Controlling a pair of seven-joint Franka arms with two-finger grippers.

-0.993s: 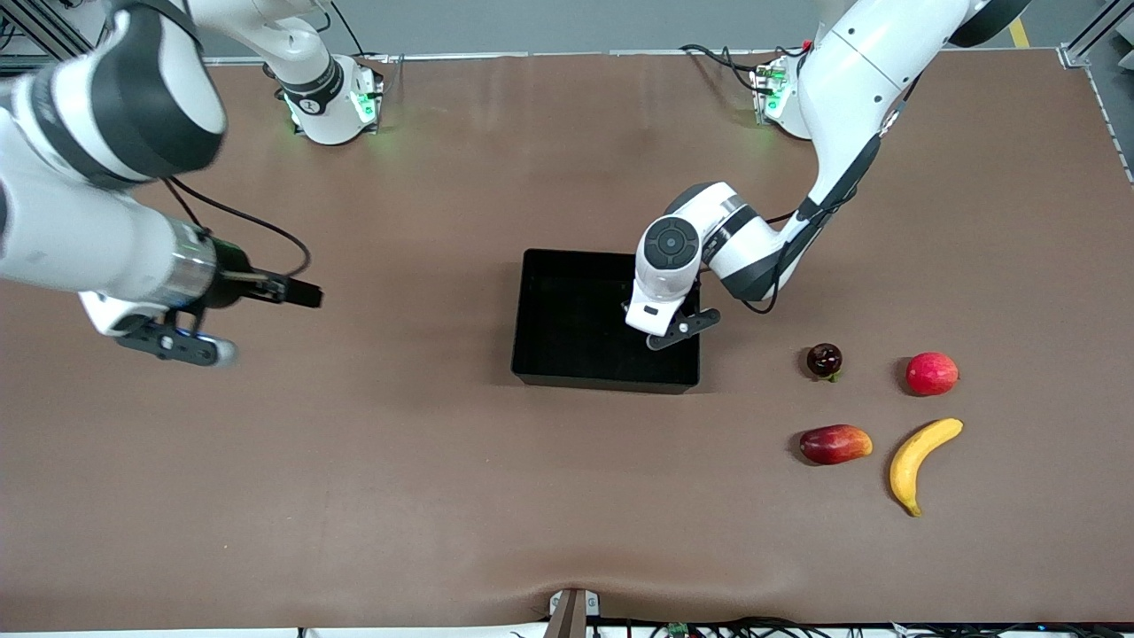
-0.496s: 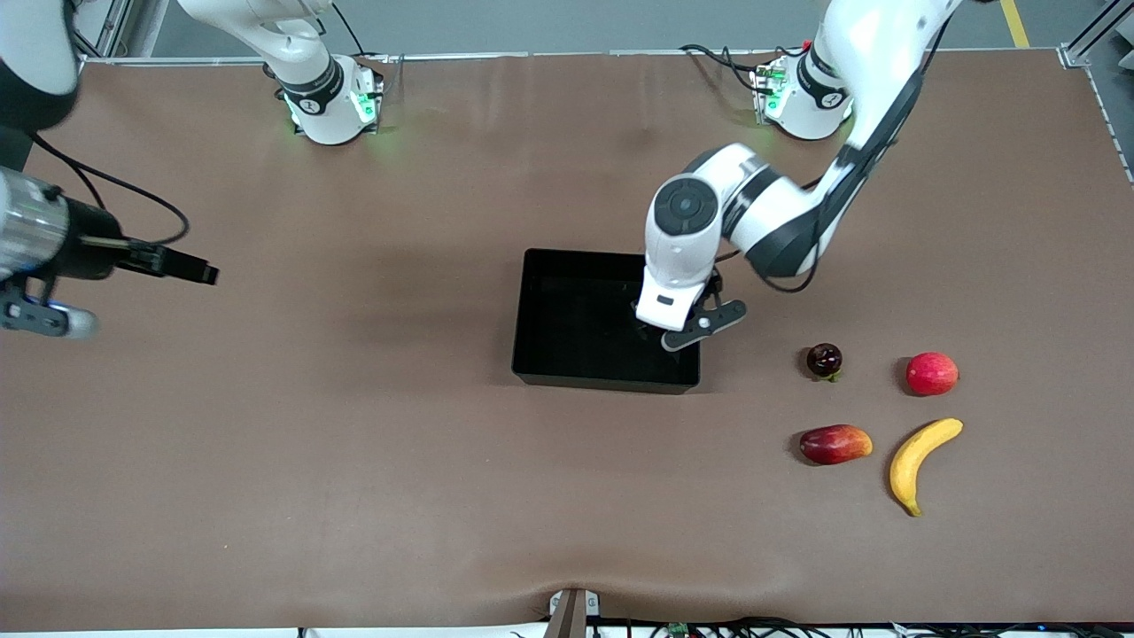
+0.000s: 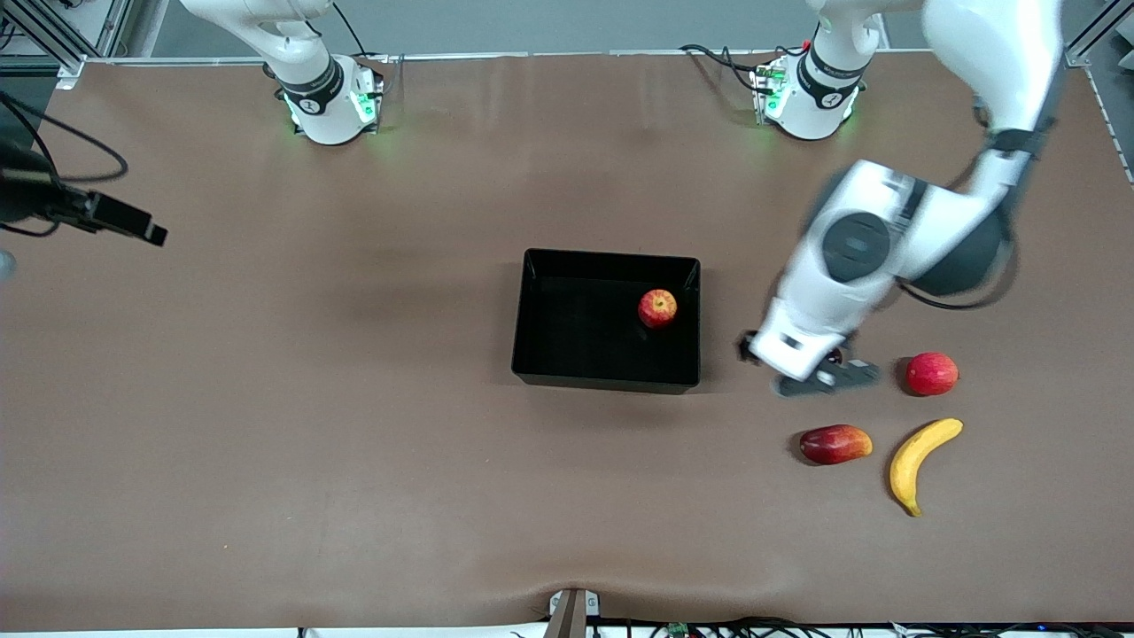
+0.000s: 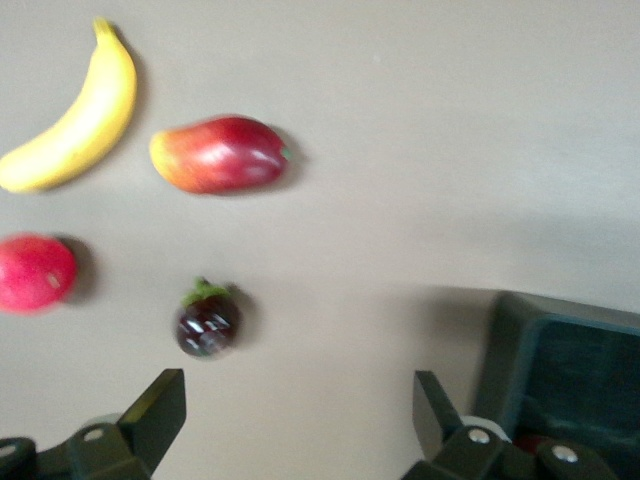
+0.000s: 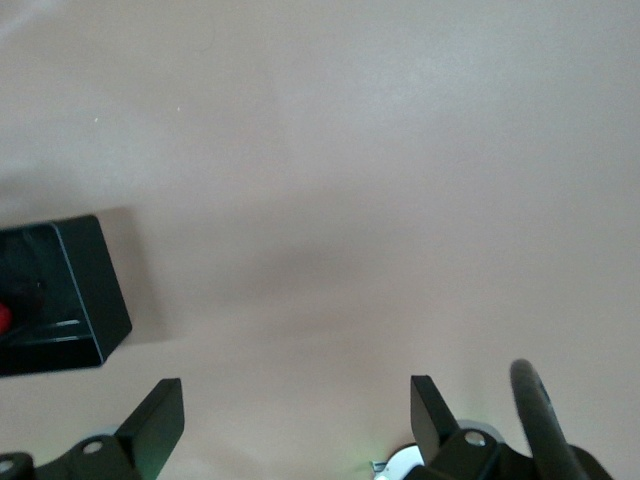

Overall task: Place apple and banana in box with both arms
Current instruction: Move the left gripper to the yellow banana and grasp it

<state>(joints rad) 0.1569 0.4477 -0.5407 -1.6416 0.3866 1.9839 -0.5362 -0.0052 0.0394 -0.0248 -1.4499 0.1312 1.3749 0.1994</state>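
Apple (image 3: 657,307) lies in the box (image 3: 532,319) at mid-table; banana (image 3: 921,462) rests near the left arm's end, where the left gripper (image 4: 290,425), jaws wide and empty, risks knocking neighbouring fruit; right gripper (image 5: 290,425), also wide, waits over the opposite edge.

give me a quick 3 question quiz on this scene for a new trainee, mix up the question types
1. True or false: the apple lies inside the box.
2. Which task fruit is on the table outside the box? A) banana B) apple C) neither
3. Fill in: the left end effector is over the small dark ____ fruit, its fingers open and empty.

Key: 1 true; 2 A; 3 round. The right end effector is open, over bare table near its own arm's end.
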